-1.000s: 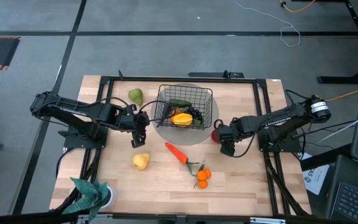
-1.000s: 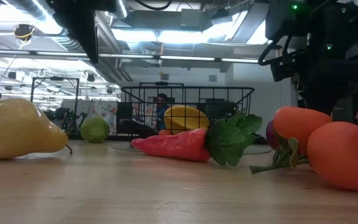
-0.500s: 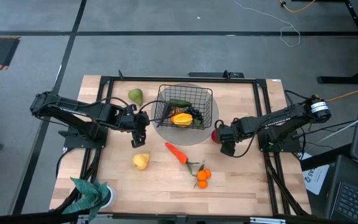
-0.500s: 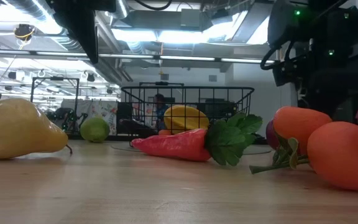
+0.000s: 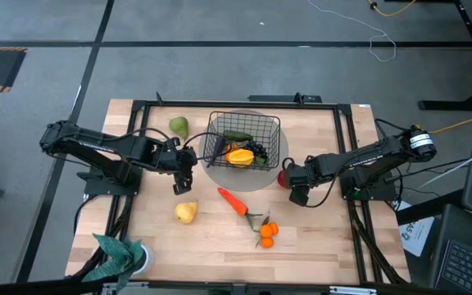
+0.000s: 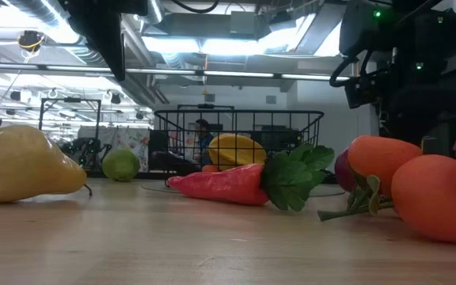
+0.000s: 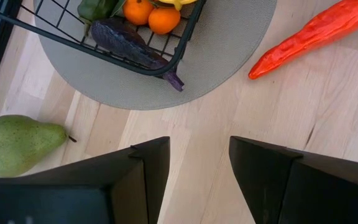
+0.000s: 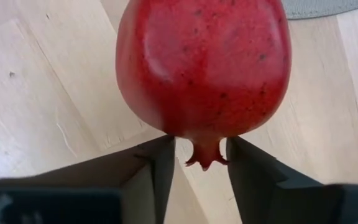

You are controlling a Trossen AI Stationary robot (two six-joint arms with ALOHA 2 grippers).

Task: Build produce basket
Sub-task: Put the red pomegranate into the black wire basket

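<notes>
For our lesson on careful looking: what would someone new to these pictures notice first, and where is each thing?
The black wire basket stands at the table's middle on a round grey mat, already holding a few pieces of produce. Right of it, the right claw is at a red round fruit, whose stem tip sits between the fingers. In front lie a red-orange carrot, a yellow pear and small oranges.
</notes>
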